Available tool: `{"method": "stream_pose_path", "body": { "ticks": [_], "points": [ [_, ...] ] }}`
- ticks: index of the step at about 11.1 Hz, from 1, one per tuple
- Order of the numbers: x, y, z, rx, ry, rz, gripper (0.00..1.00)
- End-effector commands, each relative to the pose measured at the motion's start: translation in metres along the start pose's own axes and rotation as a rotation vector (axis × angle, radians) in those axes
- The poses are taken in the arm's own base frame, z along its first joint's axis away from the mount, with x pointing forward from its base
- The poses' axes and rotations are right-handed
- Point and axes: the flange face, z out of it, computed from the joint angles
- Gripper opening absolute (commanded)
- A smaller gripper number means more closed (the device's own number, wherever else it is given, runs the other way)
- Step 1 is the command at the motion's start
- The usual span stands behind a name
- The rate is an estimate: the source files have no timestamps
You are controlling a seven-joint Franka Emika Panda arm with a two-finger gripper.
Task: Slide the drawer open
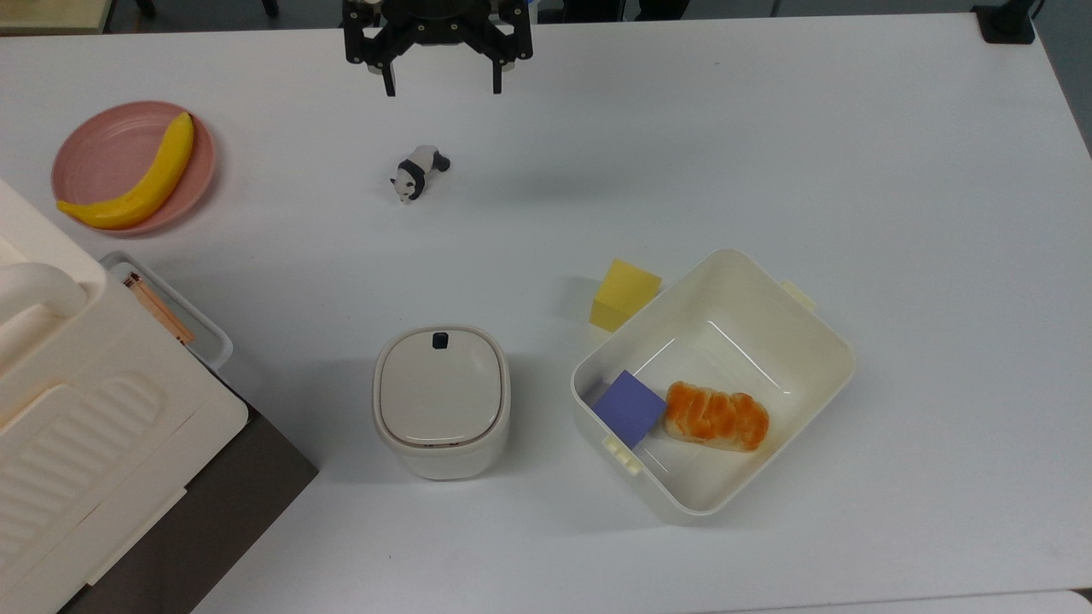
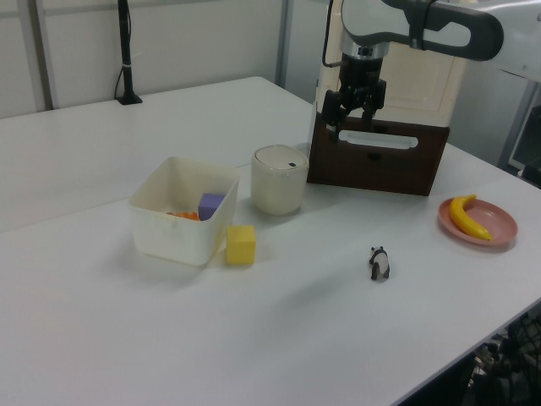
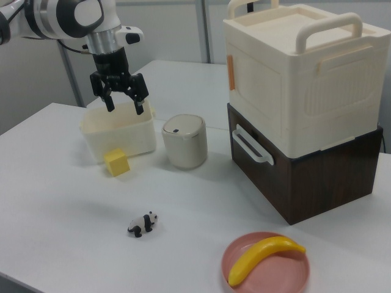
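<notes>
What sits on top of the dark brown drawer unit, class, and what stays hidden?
A cream ridged case with a rounded handle rests on the drawer. The closed drawer's inside is hidden.

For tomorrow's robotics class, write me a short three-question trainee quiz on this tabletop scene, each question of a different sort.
1. True or false: the drawer is already pulled out.
2. What lies on the pink plate?
3. Which sits inside the cream tub? A) yellow block B) purple block C) toy panda

Key: 1. False; it looks shut, and the gripper hangs open above the table, away from the white handle. 2. A banana. 3. B.
</notes>
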Motion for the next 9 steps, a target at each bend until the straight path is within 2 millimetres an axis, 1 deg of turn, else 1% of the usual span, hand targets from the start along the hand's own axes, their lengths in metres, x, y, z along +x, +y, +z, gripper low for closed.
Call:
{"method": "stream_pose_path", "body": {
  "ticks": [1, 6, 8, 9],
  "points": [
    [-0.014, -0.004, -0.001, 0.015, -0.052, 0.013, 1.00],
    [-0.016, -0.003, -0.002, 0.019, -0.060, 0.001, 1.00],
    [-0.015, 0.000, -0.003, 0.021, -0.053, -0.072, 1.00],
    [-0.014, 0.004, -0.012, 0.018, -0.034, -0.132, 1.00]
  ]
}}
